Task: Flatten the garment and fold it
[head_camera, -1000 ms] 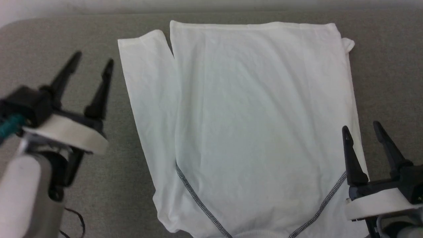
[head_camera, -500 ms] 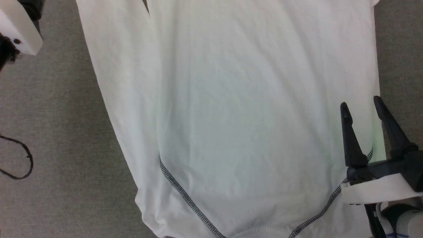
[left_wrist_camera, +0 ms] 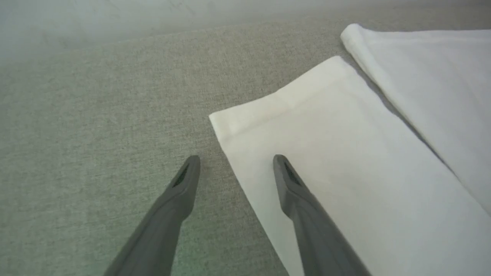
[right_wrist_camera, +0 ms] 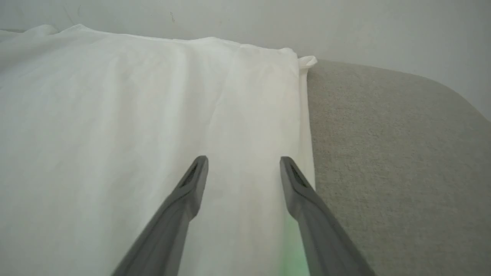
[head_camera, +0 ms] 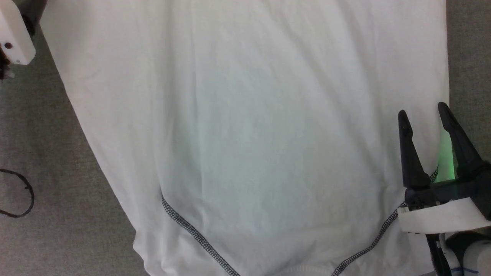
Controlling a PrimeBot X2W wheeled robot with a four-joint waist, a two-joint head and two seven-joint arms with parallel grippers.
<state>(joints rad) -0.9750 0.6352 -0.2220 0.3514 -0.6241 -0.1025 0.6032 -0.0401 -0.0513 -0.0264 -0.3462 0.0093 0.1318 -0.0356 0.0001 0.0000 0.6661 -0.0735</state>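
The shirt [head_camera: 245,134] lay flat on the grey tabletop [head_camera: 57,172] as the head camera dipped closer. The left tool [left_wrist_camera: 236,159], open and empty, had swung out to straddle the sleeve [left_wrist_camera: 326,153] edge. The right tool [head_camera: 422,109], also open, stayed just inside the opposite side seam, and a fold looked imminent.

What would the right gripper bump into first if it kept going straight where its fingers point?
Most likely the white shirt: the open right gripper points along it near its edge, with the grey surface just beside. Its height is hard to judge, so it might skim over toward the pale wall.
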